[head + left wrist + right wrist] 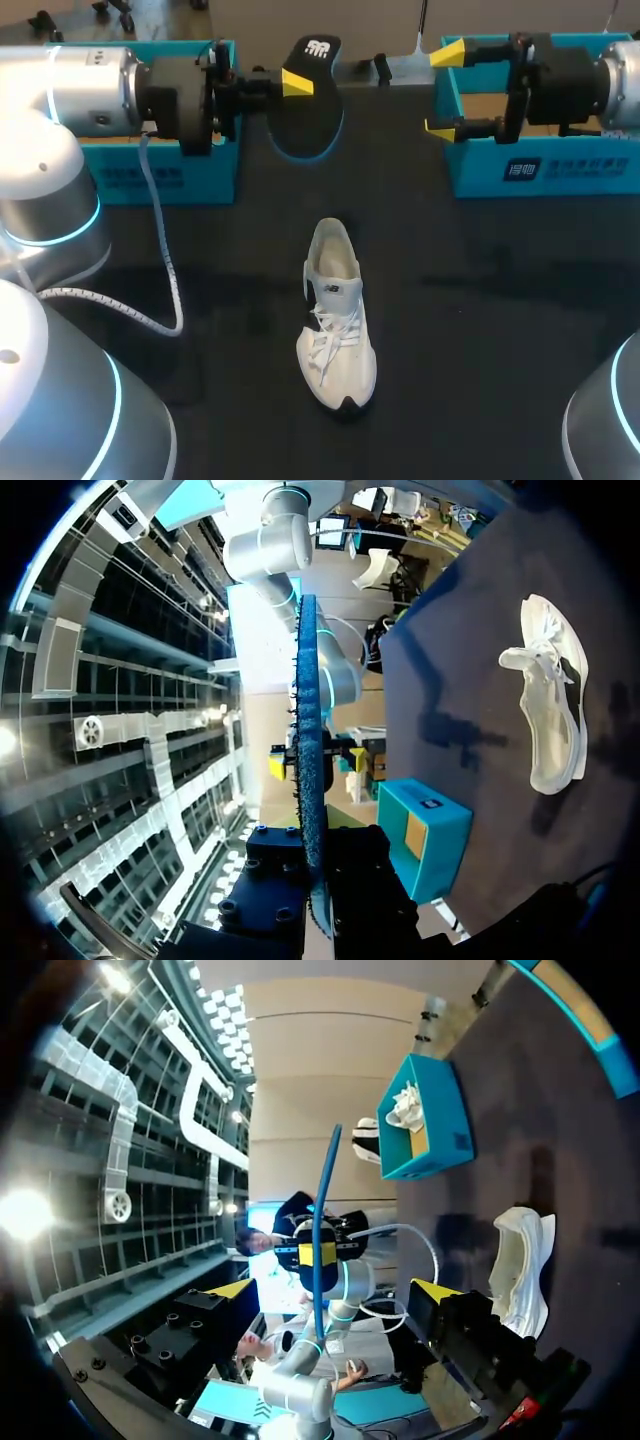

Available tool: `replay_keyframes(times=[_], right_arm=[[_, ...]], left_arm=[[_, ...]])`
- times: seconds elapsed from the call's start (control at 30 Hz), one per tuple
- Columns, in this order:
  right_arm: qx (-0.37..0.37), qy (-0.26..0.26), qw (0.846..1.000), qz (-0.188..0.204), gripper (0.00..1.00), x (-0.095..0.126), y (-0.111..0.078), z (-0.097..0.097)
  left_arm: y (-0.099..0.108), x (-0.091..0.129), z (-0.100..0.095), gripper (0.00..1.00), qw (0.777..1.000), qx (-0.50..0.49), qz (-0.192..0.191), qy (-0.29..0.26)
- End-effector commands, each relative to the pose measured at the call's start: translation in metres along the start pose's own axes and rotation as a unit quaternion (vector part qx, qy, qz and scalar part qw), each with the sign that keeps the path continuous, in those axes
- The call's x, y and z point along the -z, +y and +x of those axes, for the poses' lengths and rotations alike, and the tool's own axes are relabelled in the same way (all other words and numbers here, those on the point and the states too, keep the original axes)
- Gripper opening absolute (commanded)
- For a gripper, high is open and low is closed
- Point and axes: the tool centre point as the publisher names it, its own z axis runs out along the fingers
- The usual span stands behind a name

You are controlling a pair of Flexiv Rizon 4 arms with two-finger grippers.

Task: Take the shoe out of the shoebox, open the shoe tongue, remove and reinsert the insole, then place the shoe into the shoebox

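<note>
Judged light and floppy, the insole [312, 125] is best gripped at its edge, as clenched by the left claw [295, 85], while the right claw [444, 90] is seen released.

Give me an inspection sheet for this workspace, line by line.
Surface: black table.
Job's things: white shoe stands mid-table, outside both boxes; insole held up off the table; left shoebox and right shoebox at the far edge.
Clutter: nothing seen.
Pincers: left pincer shut on the insole; right pincer open and empty, by the right shoebox.
Cables: white cable loops down from the left arm.
Surroundings: people and the building's interior beyond the table.
</note>
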Motion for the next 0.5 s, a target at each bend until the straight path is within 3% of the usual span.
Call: replay_keyframes(times=[0.03, 0.3, 0.4, 0.5], right_arm=[[0.000, 0.000, 1.000, 0.000, 1.00, -0.002, 0.000, -0.001], [0.000, 0.000, 1.000, 0.000, 1.00, -0.002, 0.000, -0.001], [0.000, 0.000, 1.000, 0.000, 1.00, -0.002, 0.000, -0.001], [0.000, 0.000, 1.000, 0.000, 1.00, -0.002, 0.000, -0.001]], left_arm=[[0.001, -0.001, 0.000, 0.00, 1.000, -0.001, 0.001, 0.001], [-0.016, 0.010, -0.004, 0.00, 0.983, 0.181, 0.013, 0.020], [-0.023, 0.009, -0.006, 0.00, 0.951, 0.307, 0.012, 0.013], [-0.027, 0.011, -0.009, 0.00, 0.894, 0.449, 0.002, 0.008]])
